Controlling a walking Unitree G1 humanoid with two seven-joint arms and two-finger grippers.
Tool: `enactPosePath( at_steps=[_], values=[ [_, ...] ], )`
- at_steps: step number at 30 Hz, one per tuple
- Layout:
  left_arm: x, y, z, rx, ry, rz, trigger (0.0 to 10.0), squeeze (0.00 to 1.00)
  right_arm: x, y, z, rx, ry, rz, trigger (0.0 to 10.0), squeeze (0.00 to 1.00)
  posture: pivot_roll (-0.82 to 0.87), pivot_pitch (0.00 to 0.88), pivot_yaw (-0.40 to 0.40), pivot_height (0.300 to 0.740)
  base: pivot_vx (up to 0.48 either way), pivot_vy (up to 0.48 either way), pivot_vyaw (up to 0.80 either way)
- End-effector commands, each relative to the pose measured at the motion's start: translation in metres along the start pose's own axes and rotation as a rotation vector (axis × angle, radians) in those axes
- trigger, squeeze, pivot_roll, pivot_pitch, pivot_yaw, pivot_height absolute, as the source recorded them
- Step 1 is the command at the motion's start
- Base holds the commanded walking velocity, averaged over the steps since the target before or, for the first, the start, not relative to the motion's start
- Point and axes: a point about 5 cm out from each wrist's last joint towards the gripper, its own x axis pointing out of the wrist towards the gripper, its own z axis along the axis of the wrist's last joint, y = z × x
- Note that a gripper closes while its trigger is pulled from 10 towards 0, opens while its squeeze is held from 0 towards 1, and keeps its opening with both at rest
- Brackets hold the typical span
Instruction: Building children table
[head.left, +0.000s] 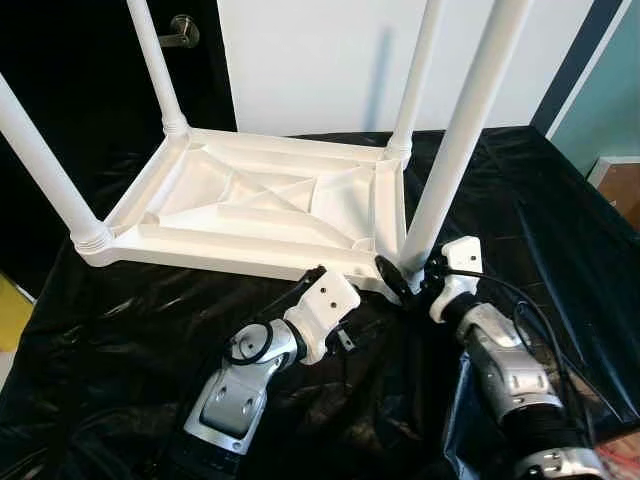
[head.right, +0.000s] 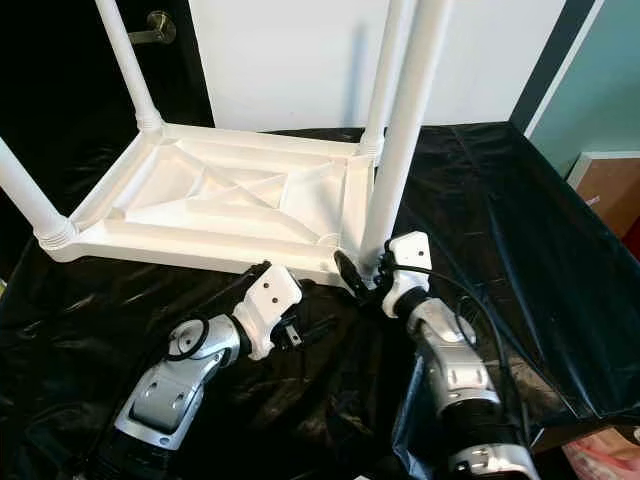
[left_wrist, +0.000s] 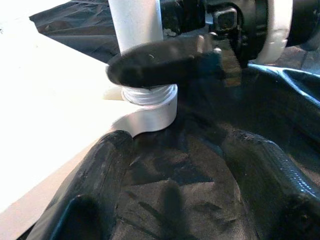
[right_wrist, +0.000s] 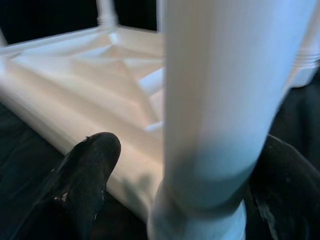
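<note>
Straddling the near leg (head.left: 462, 140), right gripper (head.left: 412, 280) hides its base

- Children's table (head.left: 270, 200): plain white, legs included.
- Sheet (head.left: 120, 340) beneath it: glossy black.
- Arms: silver, with white wrist housings.
- Right hand (head.left: 408, 283) and left hand (left_wrist: 175, 165): black fingers.
- Wall (head.left: 620, 90): teal.

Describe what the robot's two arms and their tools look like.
Both arms are silver metal with black joints and white housings at the wrists. Loose black cables loop along them. The left tool and the right tool each have two long, rounded black fingers.
</note>
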Motion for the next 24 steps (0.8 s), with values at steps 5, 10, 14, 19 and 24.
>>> enactPosePath(
  at_steps=[5, 10, 14, 19, 24],
  values=[
    [0.001, 0.001, 0.0, 0.015, 0.003, 0.069, 10.0, 0.0, 0.007, -0.009, -0.005, -0.049, 0.074, 0.107, 10.0, 0.0, 0.04, 0.0, -0.05, 0.74, 0.0, 0.0, 0.0],
    [0.0, 0.004, 0.001, 0.023, 0.004, 0.07, 10.0, 0.0, 0.018, -0.012, -0.007, -0.065, 0.108, 0.16, 8.8, 0.0, 0.04, 0.0, -0.046, 0.74, 0.0, 0.0, 0.0],
    [0.001, 0.004, 0.002, 0.026, 0.003, 0.072, 10.0, 0.0, 0.024, -0.012, -0.007, -0.068, 0.113, 0.17, 0.3, 0.0, 0.05, 0.0, -0.046, 0.74, 0.0, 0.0, 0.0],
    [-0.001, 0.005, 0.002, 0.027, 0.003, 0.079, 10.0, 0.0, 0.026, -0.012, -0.011, -0.065, 0.126, 0.198, 0.0, 0.0, 0.06, 0.0, -0.054, 0.74, 0.0, 0.0, 0.0],
    [-0.002, 0.005, 0.001, 0.023, 0.007, 0.089, 10.0, 0.0, 0.022, -0.014, -0.017, -0.045, 0.143, 0.19, 0.0, 0.0, 0.07, 0.0, -0.062, 0.74, 0.0, 0.0, 0.0]
  ],
)
